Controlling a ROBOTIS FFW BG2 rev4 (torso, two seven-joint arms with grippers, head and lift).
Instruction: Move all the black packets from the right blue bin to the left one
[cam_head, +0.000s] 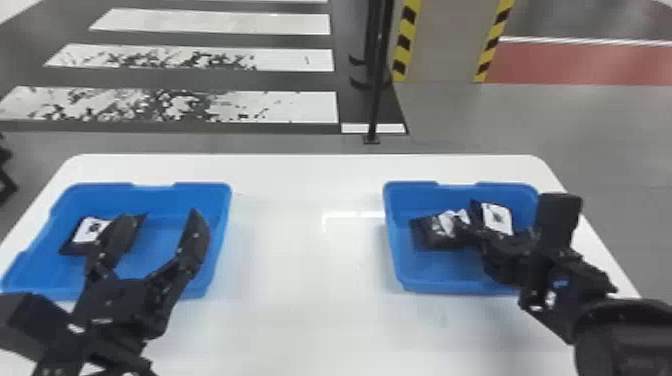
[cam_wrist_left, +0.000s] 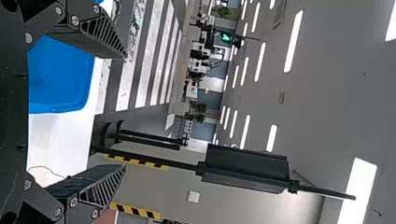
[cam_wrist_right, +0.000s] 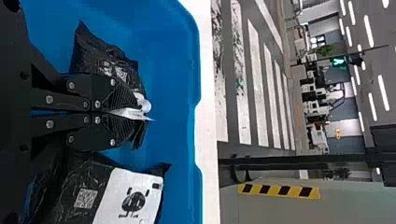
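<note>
At the lower left of the head view, left gripper (cam_head: 169, 215) with jaws spread wide and nothing between them, over the left blue bin (cam_head: 115, 193). Inside that bin, toward its left side, one white-labelled black packet (cam_head: 70, 247), partly hidden behind a finger of the open gripper.

Right of centre in the frame, right gripper (cam_head: 469, 229) coming in from the right edge and down into the right blue bin (cam_head: 450, 270). Jaws closed together, pinching a whitish edge of the crumpled black packet (cam_head: 425, 235), as seen from the right wrist view. Keeps most of that packet inside the bin, to the left of the fingertips in the head view. Just beside it, on the right, a second black packet (cam_head: 497, 218) with a white label, also in the right blue bin, clear of the grip.

Beneath both bins, a white table (cam_head: 300, 260). Beyond it, crosswalk stripes (cam_head: 280, 107) at upper left, a black post (cam_head: 378, 90) near top centre, and a grey pillar (cam_head: 442, 45) with yellow-and-black edges.
</note>
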